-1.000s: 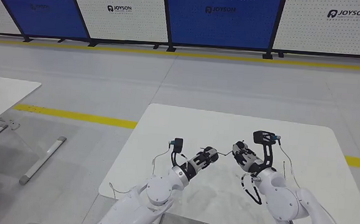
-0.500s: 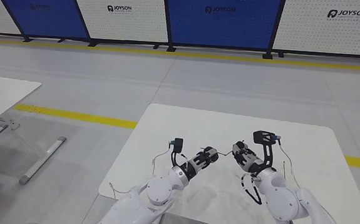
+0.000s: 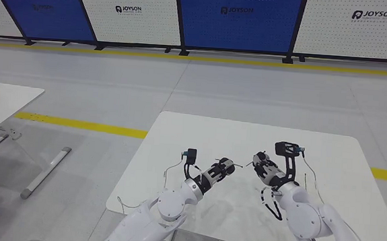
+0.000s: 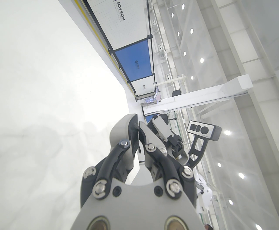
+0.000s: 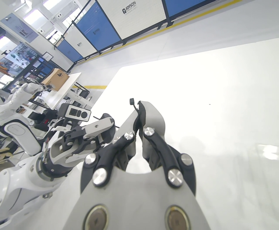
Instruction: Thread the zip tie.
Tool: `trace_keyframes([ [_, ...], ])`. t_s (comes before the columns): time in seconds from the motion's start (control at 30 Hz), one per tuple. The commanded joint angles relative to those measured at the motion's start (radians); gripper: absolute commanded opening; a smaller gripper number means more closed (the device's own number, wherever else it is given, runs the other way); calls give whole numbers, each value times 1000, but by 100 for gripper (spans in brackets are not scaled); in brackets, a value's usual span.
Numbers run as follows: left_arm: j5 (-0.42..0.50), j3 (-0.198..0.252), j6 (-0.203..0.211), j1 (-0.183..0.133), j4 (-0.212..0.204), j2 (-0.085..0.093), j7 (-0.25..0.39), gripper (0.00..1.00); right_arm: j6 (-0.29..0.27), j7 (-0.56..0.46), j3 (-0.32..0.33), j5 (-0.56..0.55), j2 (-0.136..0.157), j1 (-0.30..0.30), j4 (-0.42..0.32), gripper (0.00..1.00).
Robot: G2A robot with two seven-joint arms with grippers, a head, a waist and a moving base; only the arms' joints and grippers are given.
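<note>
While both arms hover over the worktop point(image 3: 313, 146), the right end effector point(image 5: 139, 113) is pinched on the zip tie point(image 5: 132, 102), head pointing left. The left end effector point(image 4: 138, 132) is closed too, seemingly on the tail, a thin end sticking out of each towards the other, with a gap between them.

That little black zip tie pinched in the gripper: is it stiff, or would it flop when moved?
Probably springy rather than floppy: the zip tie sticks out past the right gripper without drooping. Likely very light, being so thin. It may slip, since the grip catches only a narrow strap.
</note>
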State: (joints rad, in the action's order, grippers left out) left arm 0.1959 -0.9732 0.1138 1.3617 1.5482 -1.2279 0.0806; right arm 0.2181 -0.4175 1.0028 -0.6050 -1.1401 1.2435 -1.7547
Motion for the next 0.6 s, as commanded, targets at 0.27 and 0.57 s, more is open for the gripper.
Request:
trace_keyframes([
  [0.27, 0, 0, 0, 0, 0, 0, 0, 0, -53, -4, 20, 19, -4, 34, -27, 0],
  [0.57, 0, 0, 0, 0, 0, 0, 0, 0, -50, -7, 26, 16, -3, 40, -34, 0],
])
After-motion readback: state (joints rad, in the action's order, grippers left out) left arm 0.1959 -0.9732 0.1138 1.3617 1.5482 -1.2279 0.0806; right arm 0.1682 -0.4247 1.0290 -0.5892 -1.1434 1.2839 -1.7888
